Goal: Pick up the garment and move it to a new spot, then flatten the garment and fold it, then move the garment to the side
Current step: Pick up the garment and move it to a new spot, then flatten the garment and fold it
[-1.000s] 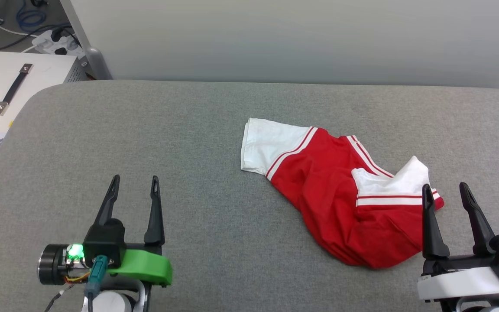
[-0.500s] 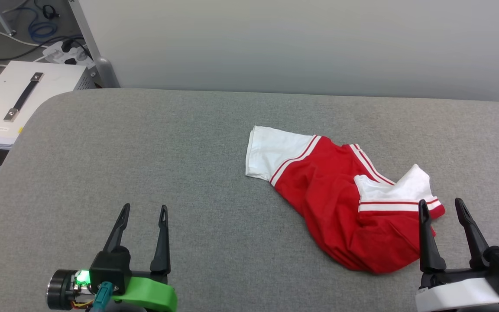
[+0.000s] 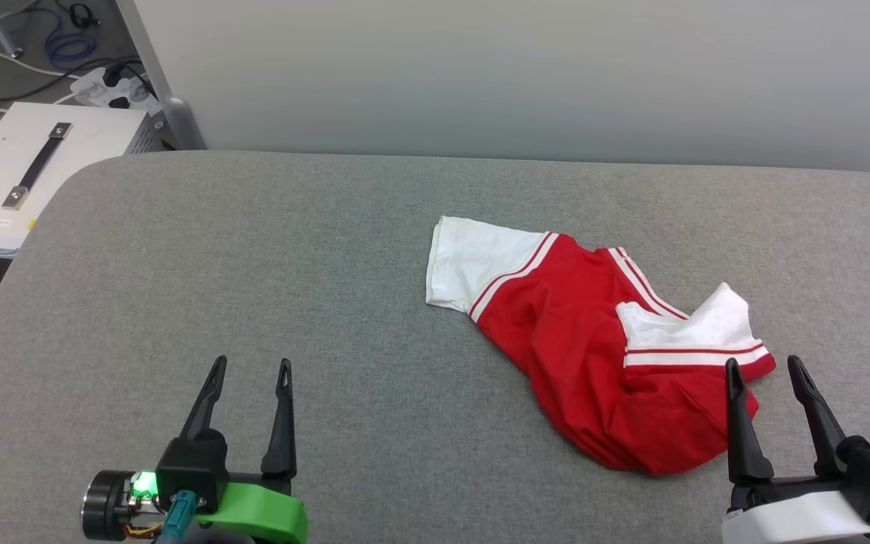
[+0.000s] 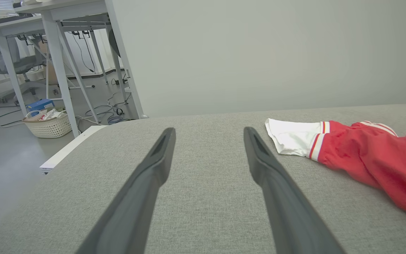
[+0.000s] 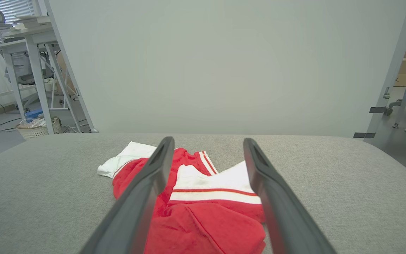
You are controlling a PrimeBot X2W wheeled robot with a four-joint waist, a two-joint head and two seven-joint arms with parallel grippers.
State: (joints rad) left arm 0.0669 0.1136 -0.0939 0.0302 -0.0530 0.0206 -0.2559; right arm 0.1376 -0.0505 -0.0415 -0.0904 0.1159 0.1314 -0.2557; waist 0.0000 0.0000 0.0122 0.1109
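The garment, a red T-shirt with white sleeves and striped trim, lies crumpled on the grey table, right of centre. My right gripper stands open just at its near right edge, its left finger over the red cloth, holding nothing. From the right wrist the garment lies straight ahead between the open fingers. My left gripper is open over bare table at the lower left, well apart from the shirt. In the left wrist view the garment lies off to the right of that gripper.
A white case with a black handle stands off the table's far left corner, with cables and a power strip on the floor behind. A pale wall panel runs along the table's far edge. Desks and a wicker basket stand at the left.
The head camera tilted, so the whole picture slid down a little. Both grippers sit lower in the view than a second ago, still open; the garment lies as before.
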